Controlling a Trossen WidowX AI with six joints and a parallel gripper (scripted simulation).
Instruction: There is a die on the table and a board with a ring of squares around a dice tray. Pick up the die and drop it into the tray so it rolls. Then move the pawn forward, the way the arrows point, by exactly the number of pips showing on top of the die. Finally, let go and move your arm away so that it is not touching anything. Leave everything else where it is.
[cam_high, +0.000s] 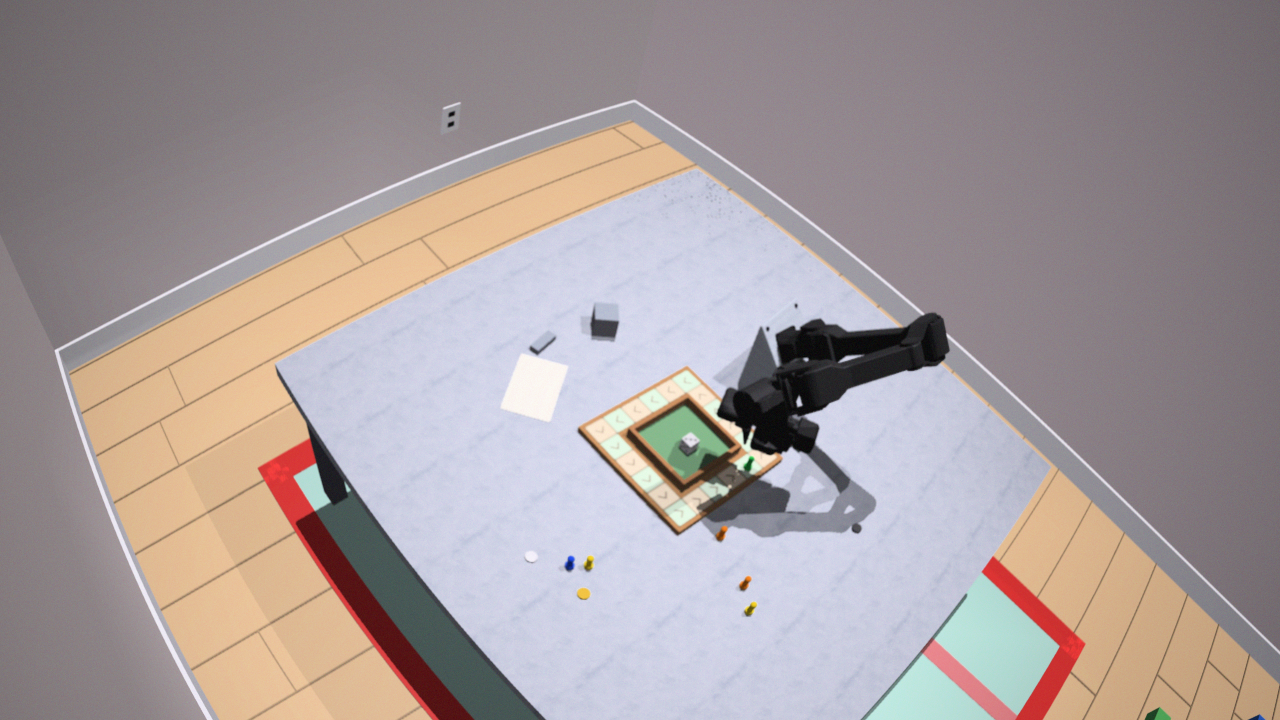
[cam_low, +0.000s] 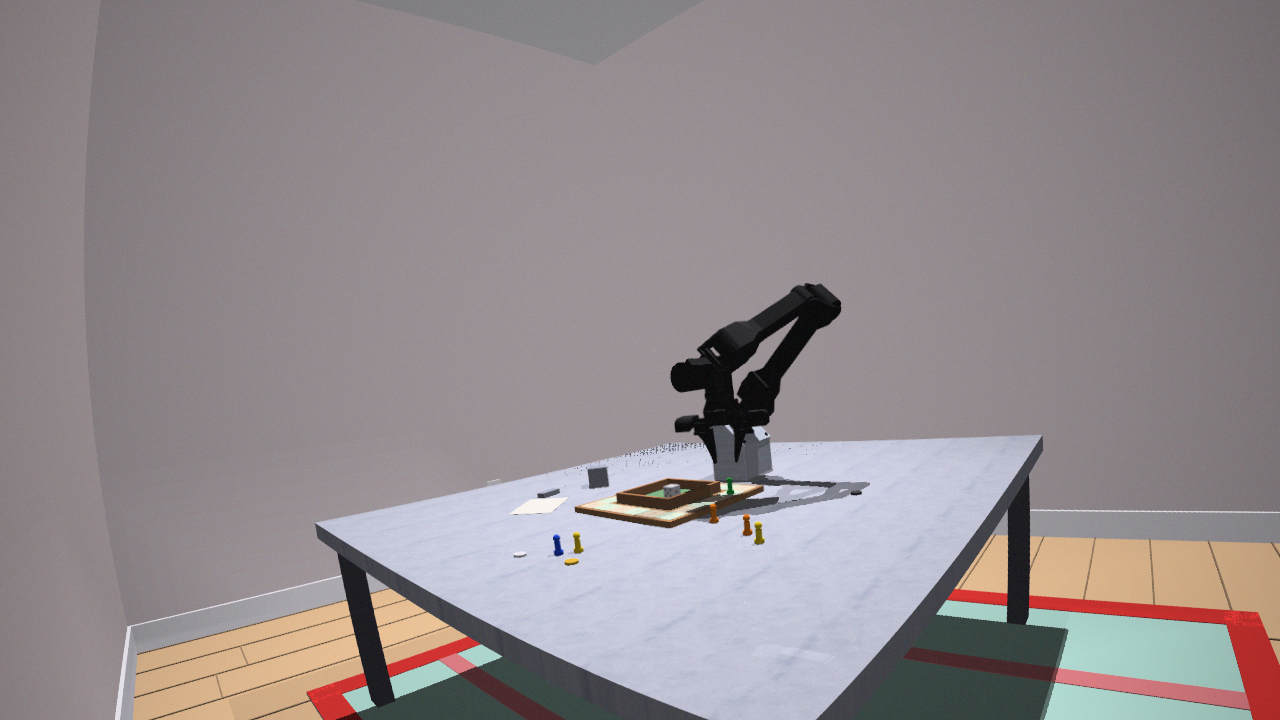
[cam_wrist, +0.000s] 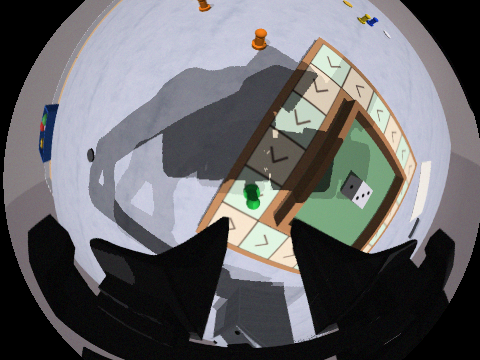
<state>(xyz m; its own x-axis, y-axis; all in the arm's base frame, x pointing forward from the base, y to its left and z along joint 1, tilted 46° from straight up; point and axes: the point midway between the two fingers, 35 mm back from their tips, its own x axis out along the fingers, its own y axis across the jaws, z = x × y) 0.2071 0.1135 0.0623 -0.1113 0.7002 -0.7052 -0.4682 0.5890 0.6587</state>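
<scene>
The white die (cam_high: 688, 442) (cam_low: 671, 490) (cam_wrist: 357, 191) rests inside the green-floored tray (cam_high: 656, 464) (cam_low: 644, 501). Its bright top face shows three pips in the wrist view. The green pawn (cam_high: 749, 463) (cam_low: 729, 486) (cam_wrist: 252, 193) stands upright on a pale green square of the board (cam_high: 614, 445) (cam_wrist: 332, 62), one square from the corner. My gripper (cam_low: 725, 459) (cam_wrist: 260, 224) is partly open and empty, pointing down above the pawn's side of the board. The pawn shows beyond and between the fingertips in the wrist view. In the top view the arm hides the fingers mostly.
Orange pawns (cam_high: 721, 533) (cam_high: 744, 583) and a yellow pawn (cam_high: 750, 608) stand off the board's near side. A blue pawn (cam_high: 570, 563) and another yellow pawn (cam_high: 588, 563) stand near two discs. Paper (cam_high: 534, 387), a grey bar (cam_high: 542, 342) and a grey cube (cam_high: 605, 320) lie beyond the board.
</scene>
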